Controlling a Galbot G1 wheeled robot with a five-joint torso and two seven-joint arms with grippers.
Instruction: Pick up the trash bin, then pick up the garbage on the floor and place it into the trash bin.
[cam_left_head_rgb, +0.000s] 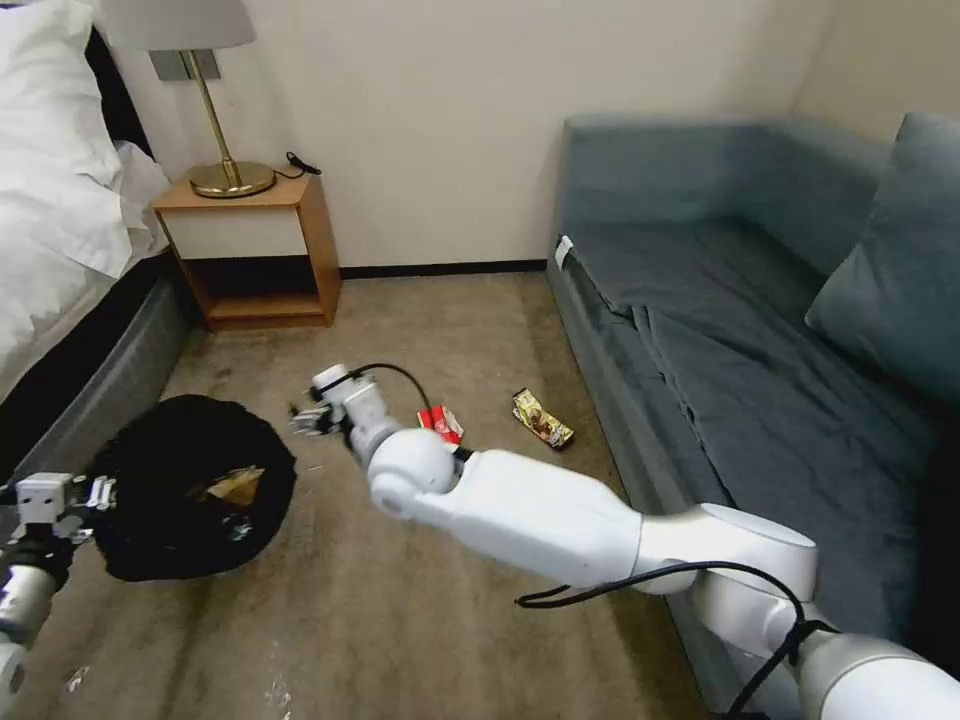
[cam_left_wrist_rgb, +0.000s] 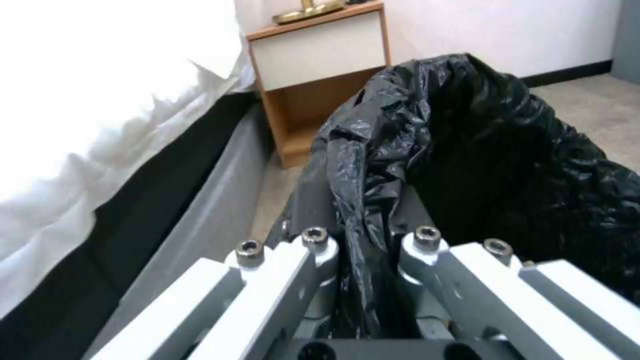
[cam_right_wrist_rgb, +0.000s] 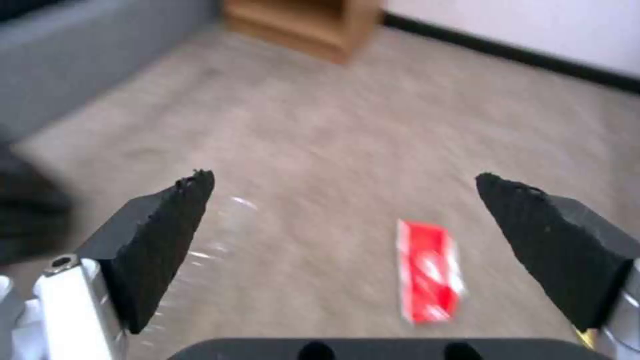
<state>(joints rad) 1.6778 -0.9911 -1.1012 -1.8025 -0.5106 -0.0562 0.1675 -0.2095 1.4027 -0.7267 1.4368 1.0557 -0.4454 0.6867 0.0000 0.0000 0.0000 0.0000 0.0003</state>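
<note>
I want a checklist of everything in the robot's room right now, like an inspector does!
Surface: beige carpet floor, some light specks near the robot.
Job's things: round trash bin lined with crinkled black bag, brown paper inside; red snack packet and yellow-brown snack wrapper on the floor.
Clutter: nothing seen.
Grippers: left gripper shut on the bin's rim; right gripper open above the floor by the red packet.
Cables: black cable along the right arm.
Surroundings: white bed, wooden nightstand, gold lamp, grey-blue sofa.
</note>
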